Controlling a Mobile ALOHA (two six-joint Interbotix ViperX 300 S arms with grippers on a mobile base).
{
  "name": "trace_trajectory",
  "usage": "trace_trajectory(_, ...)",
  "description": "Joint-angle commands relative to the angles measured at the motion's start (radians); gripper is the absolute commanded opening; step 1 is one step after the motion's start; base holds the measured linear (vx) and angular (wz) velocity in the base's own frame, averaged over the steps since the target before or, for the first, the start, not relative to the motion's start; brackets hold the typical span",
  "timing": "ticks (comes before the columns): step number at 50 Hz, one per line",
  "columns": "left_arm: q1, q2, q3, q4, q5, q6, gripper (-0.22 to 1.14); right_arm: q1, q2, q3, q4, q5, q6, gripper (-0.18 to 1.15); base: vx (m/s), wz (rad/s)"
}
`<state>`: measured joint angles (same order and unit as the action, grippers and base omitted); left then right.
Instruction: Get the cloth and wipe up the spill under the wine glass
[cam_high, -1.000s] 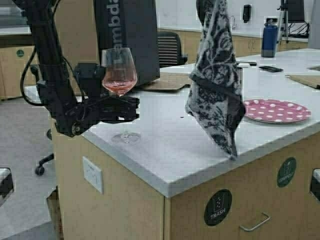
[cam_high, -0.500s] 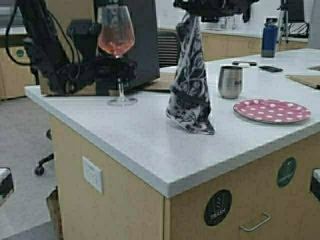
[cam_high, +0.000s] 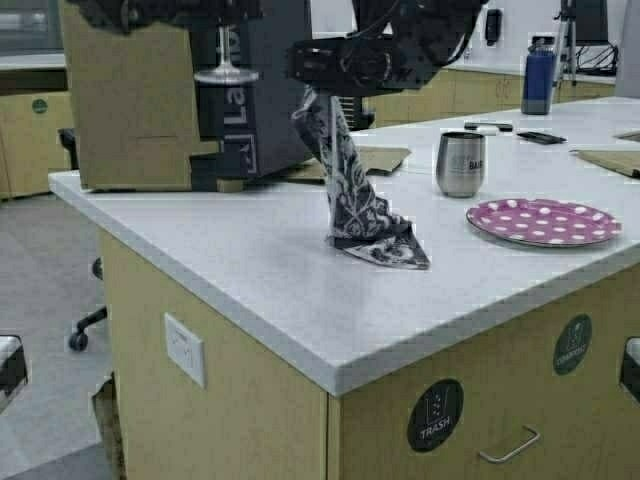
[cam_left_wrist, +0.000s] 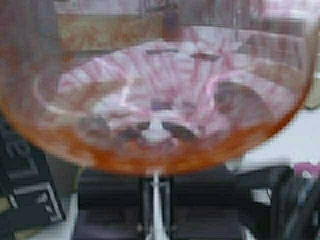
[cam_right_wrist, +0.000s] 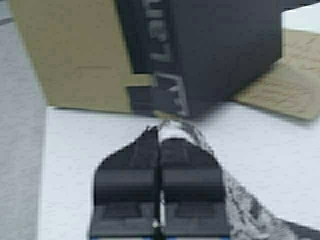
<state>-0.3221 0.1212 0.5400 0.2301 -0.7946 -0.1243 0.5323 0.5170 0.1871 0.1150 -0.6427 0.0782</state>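
One wine glass, one cloth, one steel cup, one dotted plate and one blue bottle are in sight. The right gripper is pinched tight on the cloth's top corner, above the counter; the cloth's lower end lies bunched on the white top. The left gripper is high at the frame's upper edge with the glass lifted clear of the counter; its grip cannot be made out. A cardboard box stands behind. Cabinets below carry a trash label.
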Motion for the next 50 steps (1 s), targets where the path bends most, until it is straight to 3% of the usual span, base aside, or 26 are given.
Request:
trace_trajectory(1,-0.002,-0.097,-0.058,-0.003,0.100,0.003,0.16,0.052,-0.002,-0.015,-0.002,-0.005,0.012,0.06,0.00,0.00)
trace_trajectory(33,-0.002,-0.193,-0.118,-0.003,0.204,0.003,0.16,0.405,0.253,-0.245,-0.002,0.051,0.057,0.06,0.00,0.00)
trace_trajectory(41,-0.002,-0.172,-0.118,-0.002,0.204,0.003,0.16,0.371,0.216,-0.207,0.002,0.051,0.055,0.06,0.00,0.00)
trace_trajectory(50,-0.002,-0.115,-0.118,-0.002,0.192,0.005,0.16,0.199,0.150,-0.020,0.015,0.020,0.060,0.06,0.00,0.00)
